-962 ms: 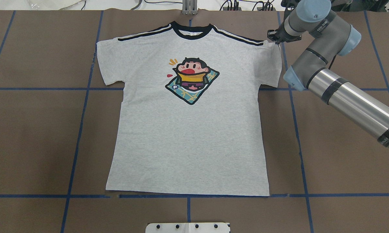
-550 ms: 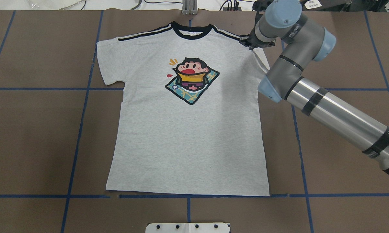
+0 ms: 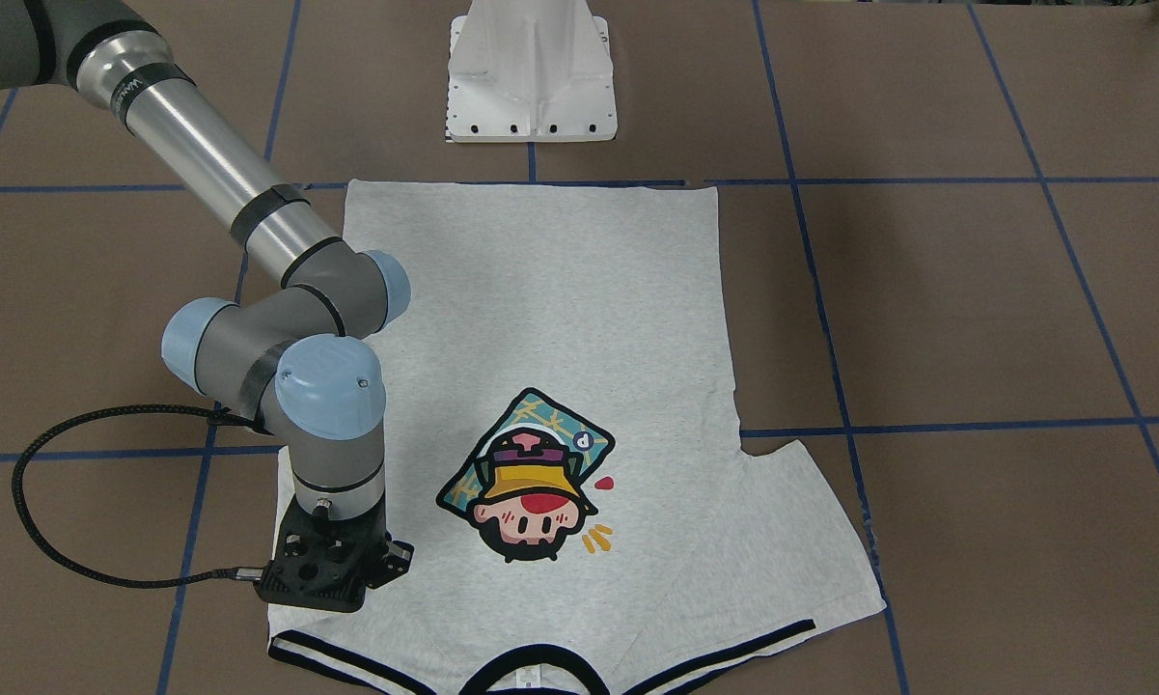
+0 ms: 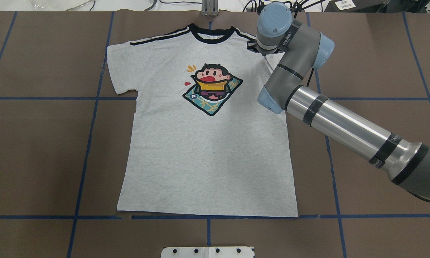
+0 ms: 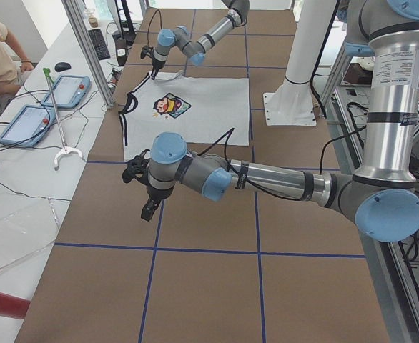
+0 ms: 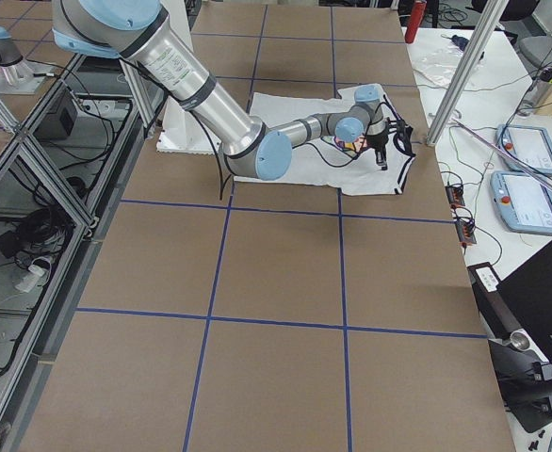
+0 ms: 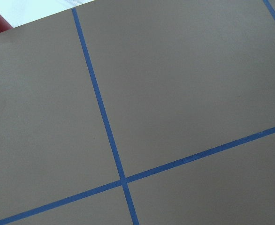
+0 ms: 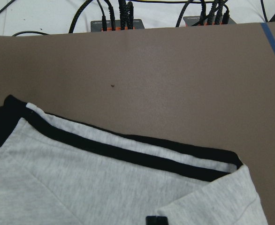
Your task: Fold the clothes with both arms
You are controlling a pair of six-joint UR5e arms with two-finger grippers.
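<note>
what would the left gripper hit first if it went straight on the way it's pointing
the left gripper points down at the table, so it'd likely meet its bare brown top first, near a crossing of blue tape. nothing else shows in its way, though its height is unclear.

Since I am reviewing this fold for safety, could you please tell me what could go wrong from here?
1. The right gripper has one sleeve doubled over the shirt; nothing pins the rest, so a pull toward the middle may drag or wrinkle the whole shirt.
2. The left gripper hangs over the table, well away from the shirt, so the other sleeve may end up folded unevenly.
</note>
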